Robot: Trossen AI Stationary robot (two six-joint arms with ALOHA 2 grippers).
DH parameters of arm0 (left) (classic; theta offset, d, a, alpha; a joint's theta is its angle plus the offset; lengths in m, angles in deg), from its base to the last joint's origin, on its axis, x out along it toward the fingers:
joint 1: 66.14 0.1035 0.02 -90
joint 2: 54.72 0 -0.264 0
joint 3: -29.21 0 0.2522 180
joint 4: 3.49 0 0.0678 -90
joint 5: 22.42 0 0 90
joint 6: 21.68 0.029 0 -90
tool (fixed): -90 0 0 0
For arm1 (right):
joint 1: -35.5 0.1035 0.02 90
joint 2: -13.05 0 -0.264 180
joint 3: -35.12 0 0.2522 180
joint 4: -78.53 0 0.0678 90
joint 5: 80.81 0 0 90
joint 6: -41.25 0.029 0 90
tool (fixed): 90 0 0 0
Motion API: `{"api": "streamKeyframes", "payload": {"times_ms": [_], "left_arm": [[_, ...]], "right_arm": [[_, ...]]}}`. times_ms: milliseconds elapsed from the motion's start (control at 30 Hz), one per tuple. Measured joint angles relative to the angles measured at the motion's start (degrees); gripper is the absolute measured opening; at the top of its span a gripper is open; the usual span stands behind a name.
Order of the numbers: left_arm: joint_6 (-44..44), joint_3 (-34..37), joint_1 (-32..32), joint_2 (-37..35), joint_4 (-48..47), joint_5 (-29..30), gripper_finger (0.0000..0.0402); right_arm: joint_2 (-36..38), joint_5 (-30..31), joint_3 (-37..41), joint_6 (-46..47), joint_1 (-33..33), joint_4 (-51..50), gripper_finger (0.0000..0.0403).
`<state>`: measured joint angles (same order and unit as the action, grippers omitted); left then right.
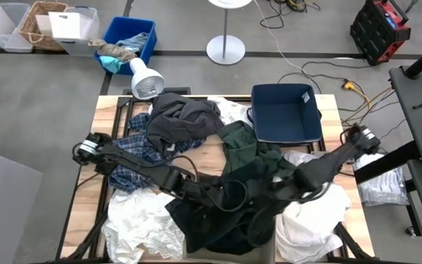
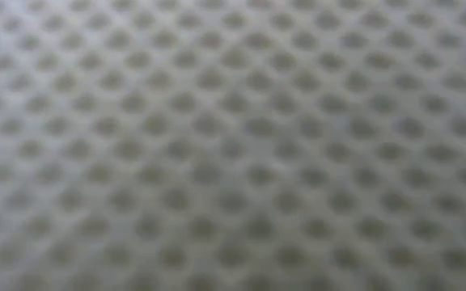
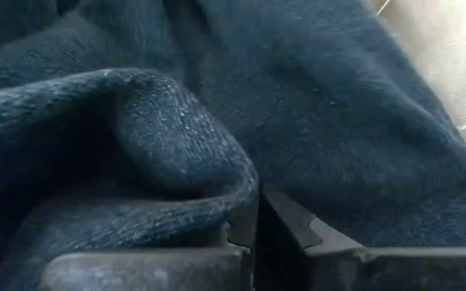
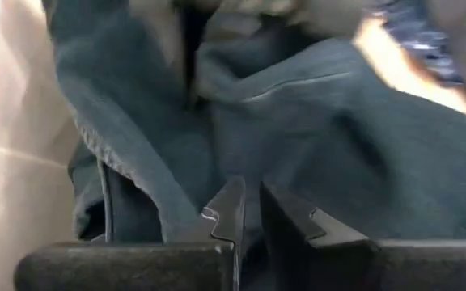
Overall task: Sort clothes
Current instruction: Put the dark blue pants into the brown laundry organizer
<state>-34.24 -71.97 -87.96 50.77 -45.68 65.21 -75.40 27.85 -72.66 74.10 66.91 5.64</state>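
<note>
Lying in soft rumpled heaps, the clothes are covering most of the wooden counter (image 1: 108, 110): a charcoal grey garment (image 1: 182, 121) near the far edge, a plaid shirt (image 1: 134, 158) toward the left edge, crinkled white garments (image 1: 141, 227) at both near corners, and a dark green garment (image 1: 247, 154) and a black garment (image 1: 215, 220) bunched in the middle. A rectangular navy bin (image 1: 286, 114) is sitting at the far right corner, with only its own dark floor showing. Both dark arms are reaching low and inward from the side edges, meeting over the dark pile. The left claw (image 3: 257, 222) is clenching a fuzzy knit fold there, and the right claw (image 4: 253, 214) is empty just above smoother dark cloth.
</note>
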Motion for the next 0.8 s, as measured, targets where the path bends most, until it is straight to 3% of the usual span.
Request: {"api": "streamKeyframes", "payload": {"times_ms": [300, 500, 800], "left_arm": [[-1.64, 0.02, 0.28, 1.93, 0.23, -3.10, 0.0000], [-2.23, 0.04, 1.15, 2.79, 0.47, -3.09, 0.0000], [-4.57, 0.22, 2.84, 3.60, 0.91, -3.08, 0.0000]], "right_arm": [[6.18, 15.89, 0.17, 21.47, -1.08, -21.14, 0.0034], [5.19, 15.14, 1.73, 16.85, -2.53, -16.70, 0.0034], [-3.16, 4.34, 1.90, 4.59, -2.41, -3.06, 0.0034]]}}
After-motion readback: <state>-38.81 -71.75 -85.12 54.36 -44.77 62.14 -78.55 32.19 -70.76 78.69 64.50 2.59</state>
